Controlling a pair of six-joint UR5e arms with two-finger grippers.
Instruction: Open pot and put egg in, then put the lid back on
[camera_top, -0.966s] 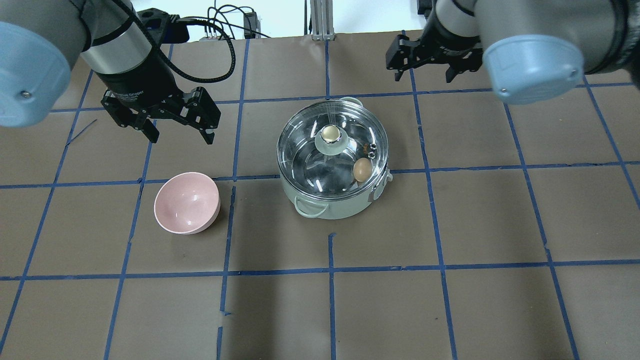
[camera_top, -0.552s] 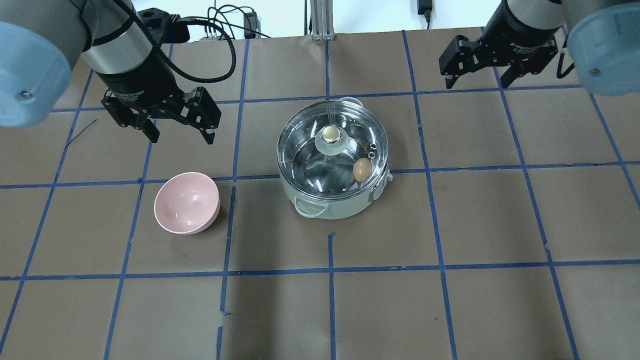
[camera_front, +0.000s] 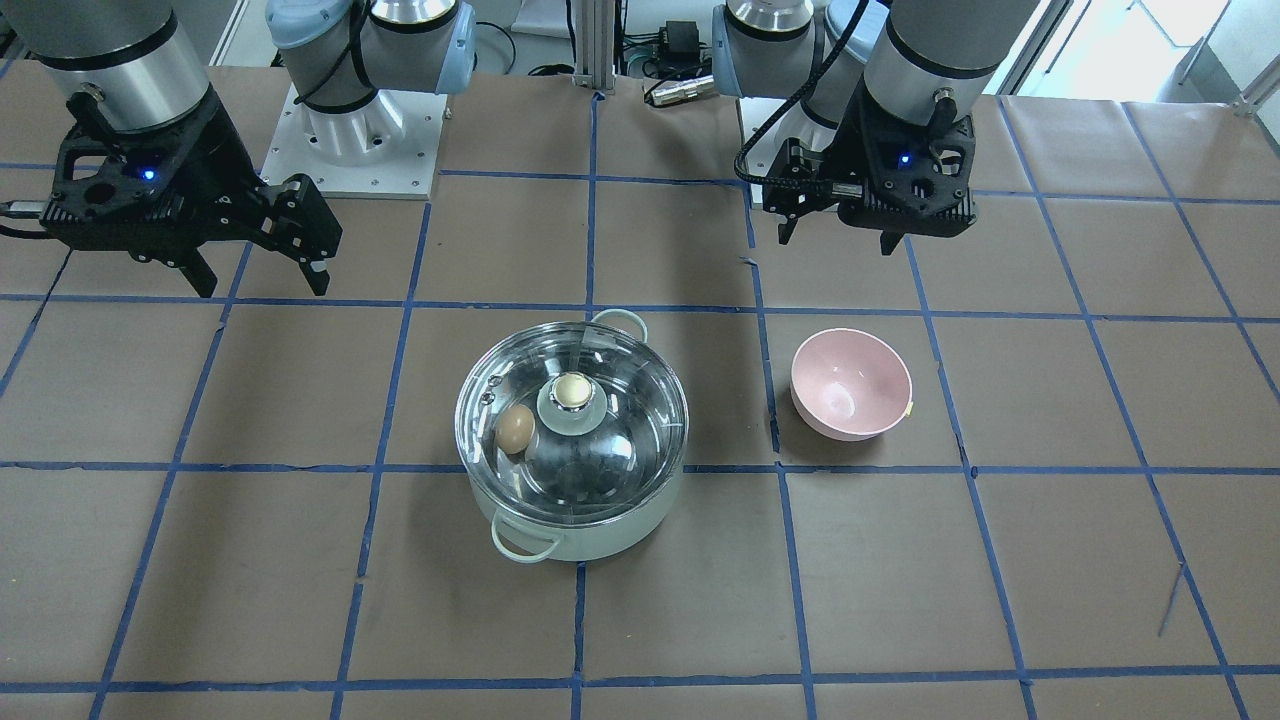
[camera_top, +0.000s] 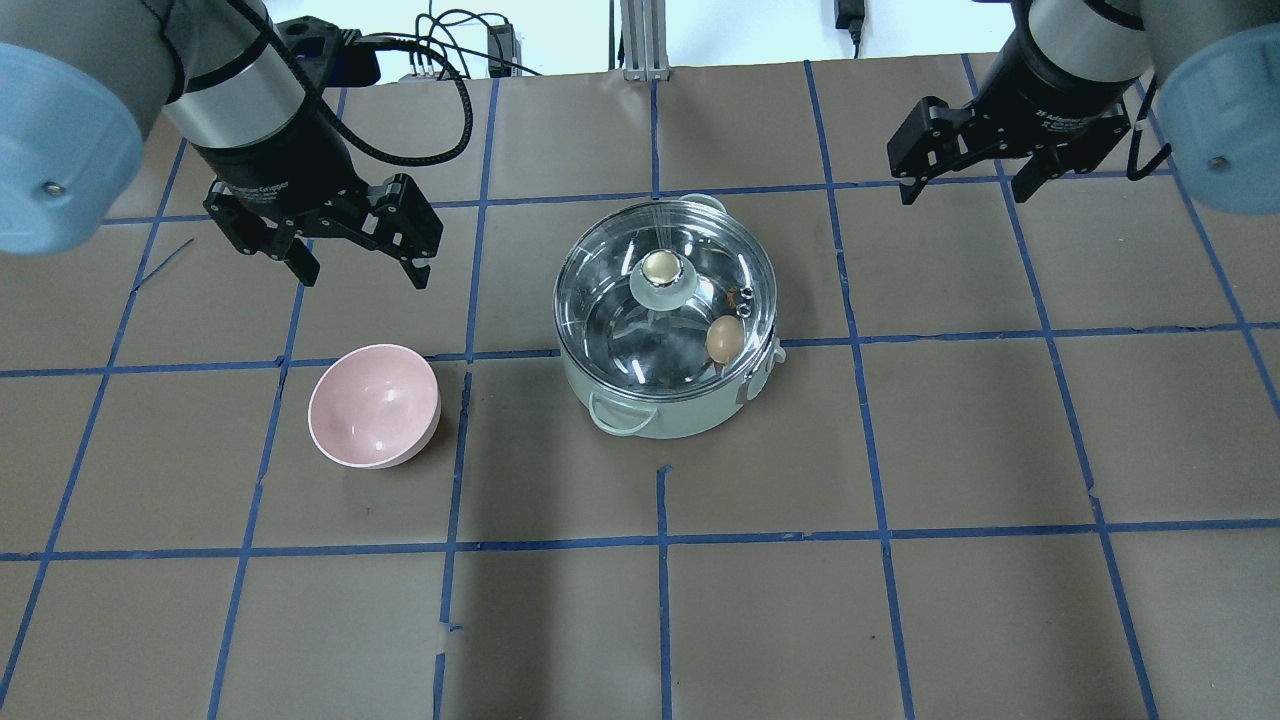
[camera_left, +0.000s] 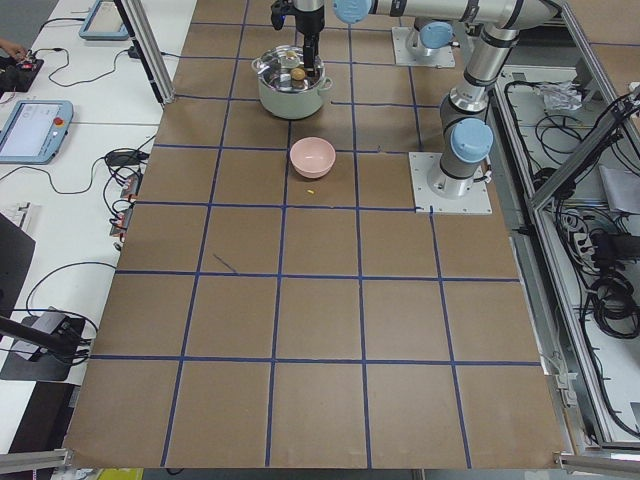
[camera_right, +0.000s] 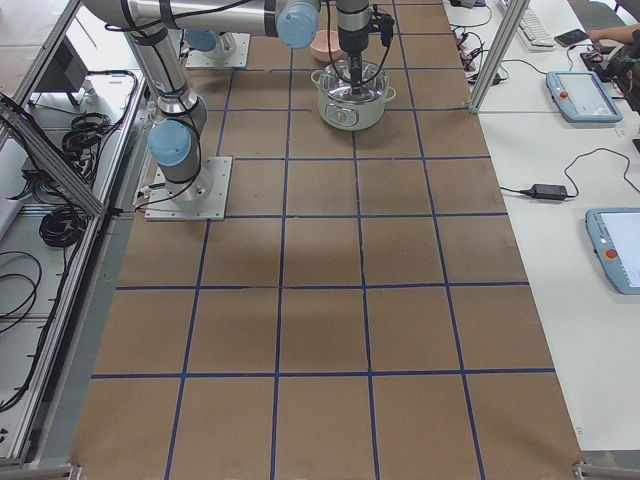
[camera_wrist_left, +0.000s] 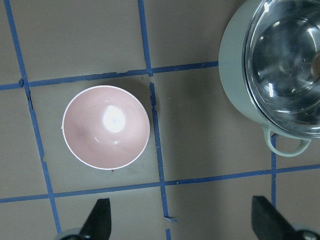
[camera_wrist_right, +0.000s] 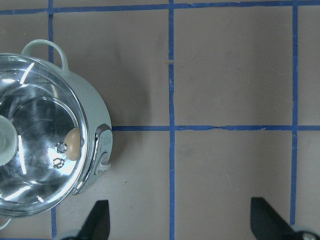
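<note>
The mint-white pot (camera_top: 680, 415) stands mid-table with the glass lid (camera_top: 610, 300) on it, beige knob (camera_top: 660, 266) at the centre. The brown egg (camera_top: 724, 338) lies inside the pot under the lid, at its right side. The front view shows the pot (camera_front: 610, 530), the lid (camera_front: 620, 450) and the egg (camera_front: 515, 428). The egg (camera_wrist_right: 73, 142) also shows in the right wrist view. My left gripper (camera_top: 362, 278) is open and empty, above the table left of the pot. My right gripper (camera_top: 965, 193) is open and empty, up and to the right of the pot.
A pink bowl (camera_top: 373, 404) stands empty left of the pot, below my left gripper; it also shows in the left wrist view (camera_wrist_left: 106, 127). Brown paper with blue tape lines covers the table (camera_top: 900, 600). The arm bases (camera_front: 350, 130) stand at the table's robot side.
My right gripper has moved right, away from the pot, and stayed open. My left arm, the pot, the lid and the egg have not moved.
</note>
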